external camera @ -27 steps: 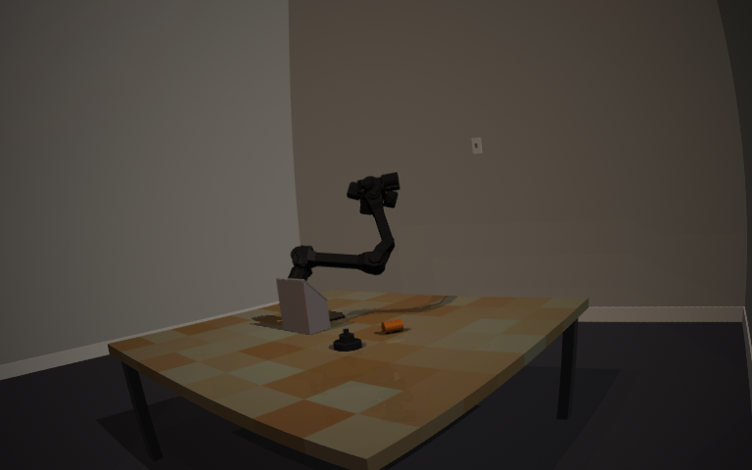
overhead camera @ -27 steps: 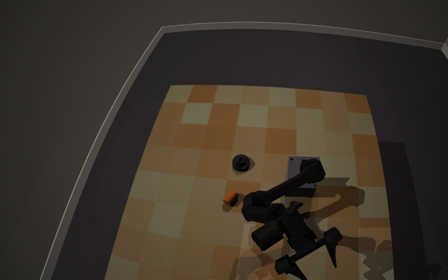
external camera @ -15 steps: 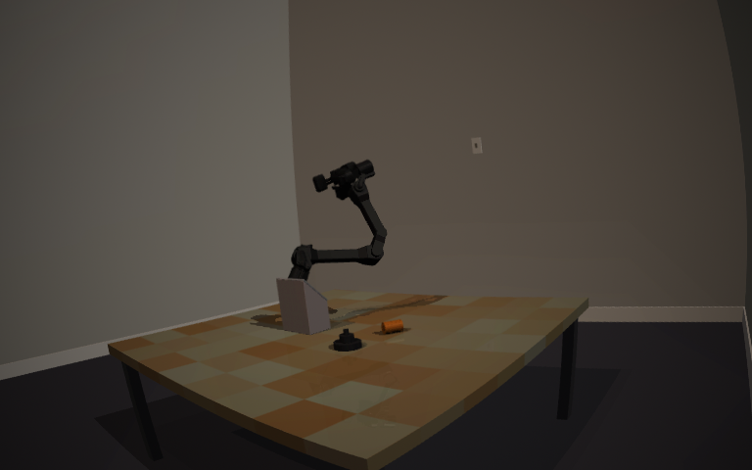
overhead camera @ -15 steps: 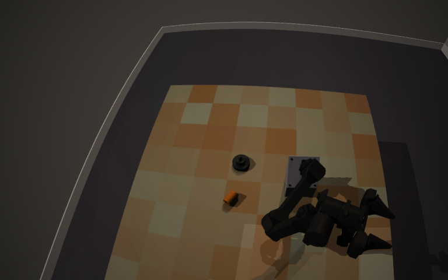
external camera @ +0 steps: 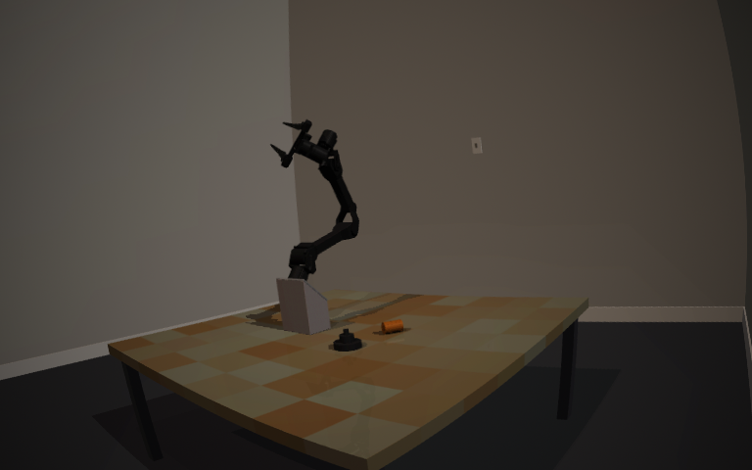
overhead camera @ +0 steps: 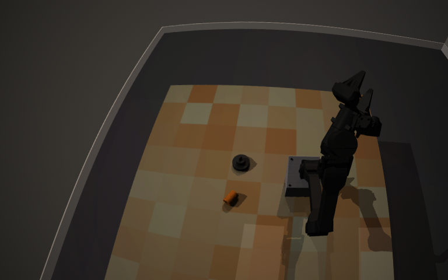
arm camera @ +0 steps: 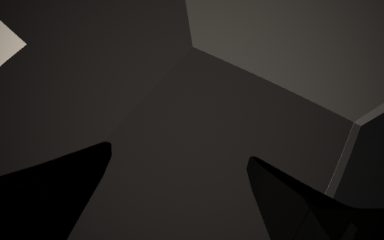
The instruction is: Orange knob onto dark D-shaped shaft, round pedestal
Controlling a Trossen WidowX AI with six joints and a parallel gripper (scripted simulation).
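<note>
Dim, uneven light casts soft-toned shadows across the checkered table, whose edges look bowed.

Shaft's flat side too small and dark to tell.

From my remote station I see a dim room with a grey wall meeting a brownish wall at a corner. A small pale wall plate sits on the brownish one. Pale baseboard runs along the dark floor. I make out a table with a patchwork top in orange, tan and pale green squares, on dark legs. Soft shadows fall across the floor beneath it.
</note>
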